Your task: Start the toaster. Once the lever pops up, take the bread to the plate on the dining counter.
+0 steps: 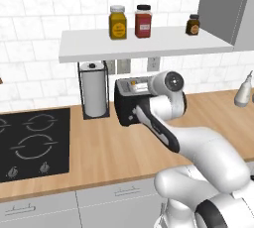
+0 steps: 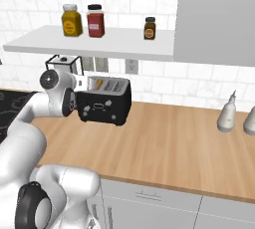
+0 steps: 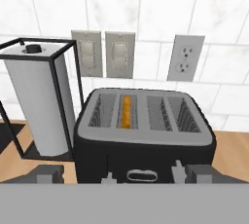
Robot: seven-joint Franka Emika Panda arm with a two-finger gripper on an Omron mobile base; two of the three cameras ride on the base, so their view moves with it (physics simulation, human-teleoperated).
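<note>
Toaster stands on the wood table, against the tiled wall, with the paper-towel holder just beside it on the hob side. Bread sits down inside one of the toaster's slots, second from the paper-towel side; only its orange-brown top edge shows. Same orange sliver visible in the right base view.

Pincer is released, jaws spread wide with nothing between them, poised low at the toaster's front face. Fingertips flank the front panel, one to each side.

Step in hand, as I judge it: starting the toaster. Whether the lever is already down cannot be told from these views.

Next move calls for finding the lever on the toaster's front or end and pressing it straight down with a fingertip. After the pop-up, the slice needs a pinch from above, across its thin faces.

Plate and dining counter lie elsewhere.
</note>
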